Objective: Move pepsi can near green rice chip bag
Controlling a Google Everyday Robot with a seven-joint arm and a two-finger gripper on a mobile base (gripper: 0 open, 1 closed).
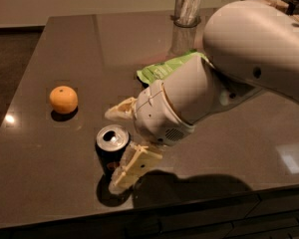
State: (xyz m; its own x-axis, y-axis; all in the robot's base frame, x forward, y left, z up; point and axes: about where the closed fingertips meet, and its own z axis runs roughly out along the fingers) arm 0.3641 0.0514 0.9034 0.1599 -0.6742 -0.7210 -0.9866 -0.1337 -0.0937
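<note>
The pepsi can (111,146) stands upright near the table's front edge, dark with a silver opened top. My gripper (111,151) is low at the can, open, with one cream finger (120,110) just behind it and the other finger (134,166) against its front right side. The green rice chip bag (162,69) lies behind, in the middle of the table. My white arm (239,59) covers its lower right part.
A round orange fruit (64,99) lies to the left of the can. A clear glass cup (187,6) stands at the table's far edge. The dark table (65,44) ends just in front of the can.
</note>
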